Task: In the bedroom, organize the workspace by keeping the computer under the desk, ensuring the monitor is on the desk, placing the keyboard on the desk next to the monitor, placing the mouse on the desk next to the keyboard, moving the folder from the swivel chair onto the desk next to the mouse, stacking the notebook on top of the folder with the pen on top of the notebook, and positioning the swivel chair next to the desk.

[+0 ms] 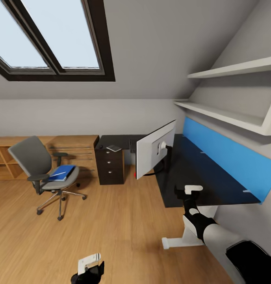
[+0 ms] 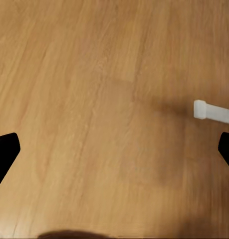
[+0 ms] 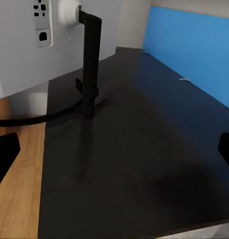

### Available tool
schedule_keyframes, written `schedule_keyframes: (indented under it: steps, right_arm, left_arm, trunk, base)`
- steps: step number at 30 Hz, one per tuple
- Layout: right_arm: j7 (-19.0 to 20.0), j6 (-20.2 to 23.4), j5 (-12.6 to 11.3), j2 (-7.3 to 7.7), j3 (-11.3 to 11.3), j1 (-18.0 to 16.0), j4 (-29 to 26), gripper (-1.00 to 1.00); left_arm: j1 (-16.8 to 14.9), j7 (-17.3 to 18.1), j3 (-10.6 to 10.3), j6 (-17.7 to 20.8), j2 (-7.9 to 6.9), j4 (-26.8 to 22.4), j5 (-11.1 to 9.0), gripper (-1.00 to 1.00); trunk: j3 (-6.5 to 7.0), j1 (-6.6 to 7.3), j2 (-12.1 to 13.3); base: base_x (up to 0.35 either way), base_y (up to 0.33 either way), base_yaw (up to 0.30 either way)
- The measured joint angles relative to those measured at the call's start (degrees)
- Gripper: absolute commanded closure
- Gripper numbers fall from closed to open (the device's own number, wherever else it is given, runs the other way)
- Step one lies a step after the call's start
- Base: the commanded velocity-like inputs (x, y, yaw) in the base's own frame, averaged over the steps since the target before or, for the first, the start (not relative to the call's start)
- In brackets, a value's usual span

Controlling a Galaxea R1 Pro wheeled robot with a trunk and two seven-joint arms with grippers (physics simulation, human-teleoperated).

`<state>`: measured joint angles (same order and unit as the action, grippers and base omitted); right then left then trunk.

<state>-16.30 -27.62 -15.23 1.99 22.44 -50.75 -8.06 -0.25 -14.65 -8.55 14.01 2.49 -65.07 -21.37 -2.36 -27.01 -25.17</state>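
Left gripper [image 1: 89,263]: low over bare wood floor [image 2: 94,99] — fingers spread wide, nothing between them; a white desk foot [image 2: 212,110] lies at the right edge of the wrist view.
Right gripper [image 1: 189,192]: over the near edge of the desk [image 1: 198,173] — fingertips at the far margins of the wrist view, wide apart, holding nothing.
Desk: glossy black top, blue back panel [image 1: 230,156] along the wall, white leg [image 1: 186,236] below the near end.
Monitor [image 1: 155,154]: standing on the desk, white back toward the camera; thin black stand [image 3: 90,64] rises from the top, dark cable running off beside it.
Drawer unit [image 1: 110,167]: dark, three drawers, under the far end of the desk.
Notebook [image 1: 114,148]: flat grey item on the far desk end, above the drawers.
Chair [image 1: 41,169]: grey, on the floor well apart from the desk, near a light-wood cabinet [image 1: 72,150].
Folder [image 1: 61,172]: blue, lying on the chair seat.
Pen [image 1: 58,173]: thin white line across the folder.
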Motion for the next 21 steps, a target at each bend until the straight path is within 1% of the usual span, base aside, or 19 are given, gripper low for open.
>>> schedule_keyframes:
  steps: [1, 2, 4, 6, 8, 10, 12, 14, 17, 21]
  right_arm:
    - [0.0, -0.02, 0.0, 0.0, 0.0, 0.0, 0.03, -1.0]
    - [0.0, -0.04, -0.01, 0.03, 0.0, 0.0, 0.07, -1.0]
    - [0.0, -0.04, 0.01, 0.05, 0.0, 0.0, 0.11, -1.0]
    - [0.03, -0.02, 0.05, 0.03, 0.0, 0.0, 0.13, -1.0]
    - [0.06, 0.02, 0.06, 0.02, 0.0, 0.0, 0.17, -1.0]
    - [0.1, 0.12, 0.07, 0.01, 0.04, 0.0, 0.42, -1.0]
    - [0.13, 0.16, 0.07, -0.02, 0.06, 0.0, 0.69, -1.0]
    - [0.17, 0.21, 0.07, -0.04, 0.08, 0.0, 1.02, -1.0]
    - [0.96, 0.44, 0.09, -0.09, 0.09, 0.0, 1.33, -1.0]
    - [1.19, 0.64, 0.1, -0.01, 0.0, -0.01, 1.47, -1.0]
  left_arm:
    - [0.01, -0.06, 0.59, 2.38, 0.01, -1.82, -0.03, -1.0]
    - [0.0, -0.11, 1.81, 6.07, 0.09, -4.57, -0.09, -1.0]
    - [0.01, -0.1, 3.16, 9.48, 0.37, -7.42, -0.18, -1.0]
    - [0.01, -0.04, 4.17, 11.6, 0.65, -9.13, -0.21, -1.0]
    - [0.01, 0.04, 4.58, 12.29, 0.72, -9.14, -0.23, -1.0]
    - [0.01, 0.1, 4.95, 12.06, 0.68, -6.94, -0.16, -1.0]
    - [0.01, 0.12, 5.26, 11.3, 0.55, -5.72, -0.09, -1.0]
    - [0.01, 0.19, 6.18, 9.53, 0.17, -4.64, -0.03, -1.0]
    - [0.01, 0.24, 8.47, 6.66, -0.37, -3.71, 0.14, -1.0]
    - [0.01, 0.29, 8.74, 6.11, -0.38, -3.56, 0.17, -1.0]
  trunk:
    - [-0.01, 0.0, 0.0]
    - [0.0, 0.0, 0.0]
    - [-0.01, 0.0, 0.0]
    - [-0.01, 0.0, 0.0]
    - [-0.01, 0.0, 0.0]
    - [-0.01, 0.0, 0.0]
    - [-0.01, 0.0, 0.0]
    - [-0.01, 0.0, 0.0]
    - [-0.01, 0.0, 0.0]
    - [-0.01, -0.01, 0.01]
  base:
    - [0.317, -0.008, 0.0]
    - [0.318, -0.007, 0.0]
    - [0.32, -0.003, 0.0]
    - [0.321, -0.002, 0.0]
    - [0.325, 0.002, 0.0]
    - [0.328, 0.031, 0.0]
    - [0.329, 0.051, 0.0]
    - [0.33, 0.058, 0.0]
    - [0.324, -0.043, 0.0]
    - [0.257, -0.157, 0.0]
